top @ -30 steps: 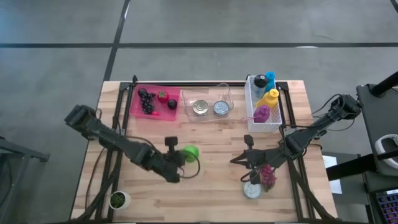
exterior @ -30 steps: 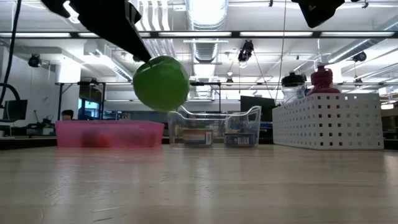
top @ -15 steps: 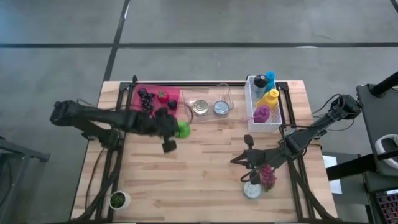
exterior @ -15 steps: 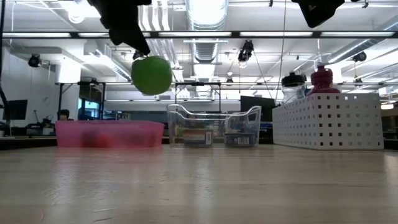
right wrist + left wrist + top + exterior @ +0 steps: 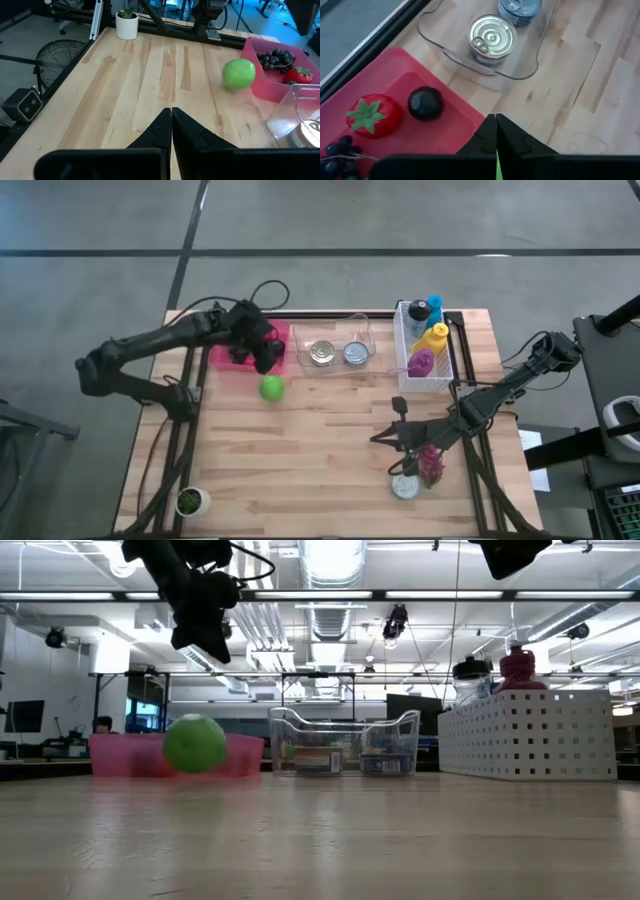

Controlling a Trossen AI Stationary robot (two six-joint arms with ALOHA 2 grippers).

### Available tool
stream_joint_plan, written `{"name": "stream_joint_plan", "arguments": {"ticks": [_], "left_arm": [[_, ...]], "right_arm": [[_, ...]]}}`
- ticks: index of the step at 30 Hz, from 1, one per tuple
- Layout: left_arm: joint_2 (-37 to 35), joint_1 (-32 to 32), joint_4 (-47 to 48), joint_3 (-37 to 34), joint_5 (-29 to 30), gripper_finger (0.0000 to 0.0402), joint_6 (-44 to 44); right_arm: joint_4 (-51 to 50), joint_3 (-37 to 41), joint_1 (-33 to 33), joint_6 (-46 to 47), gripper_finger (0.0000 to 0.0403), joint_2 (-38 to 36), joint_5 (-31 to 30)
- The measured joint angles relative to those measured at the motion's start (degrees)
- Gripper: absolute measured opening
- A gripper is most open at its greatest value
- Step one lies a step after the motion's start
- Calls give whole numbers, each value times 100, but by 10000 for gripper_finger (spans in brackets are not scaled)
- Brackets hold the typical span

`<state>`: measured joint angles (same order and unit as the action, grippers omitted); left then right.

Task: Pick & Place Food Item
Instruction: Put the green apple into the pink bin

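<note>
The green apple (image 5: 272, 388) is in mid-air just above the wooden surface (image 5: 330, 450) in the upper left of the high view, just outside the pink tray (image 5: 222, 352) and not in it. The left gripper (image 5: 262, 352) hovers over the tray's near edge, jaws closed on nothing. The right gripper (image 5: 402, 434) waits at lower right, jaws closed and empty. The risk, as I judge it, is that the round, loose apple rolls farther off. Half a second ago the apple hung at the left gripper; now it is free and lower, beside the tray.
</note>
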<state>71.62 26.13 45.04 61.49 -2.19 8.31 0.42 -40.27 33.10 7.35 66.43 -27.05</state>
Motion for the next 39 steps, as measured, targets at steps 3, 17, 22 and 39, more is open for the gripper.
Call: {"name": "stream_joint_plan", "arguments": {"ticks": [3, 17, 22, 39], "left_arm": [[2, 84, 0, 0, -96, 0, -154], [2, -363, 2, -2, -211, 0, -486], [17, -1206, -4, -2, -63, 0, -836], [826, -2573, -104, -7, 1170, 0, 851]], "right_arm": [[-4, 0, -2, -7, 8, 0, 0], [-12, 0, -2, -104, 8, 0, 0], [-15, 0, -2, -223, 8, 0, 0], [-11, 0, -2, -157, 8, 0, 0]]}}
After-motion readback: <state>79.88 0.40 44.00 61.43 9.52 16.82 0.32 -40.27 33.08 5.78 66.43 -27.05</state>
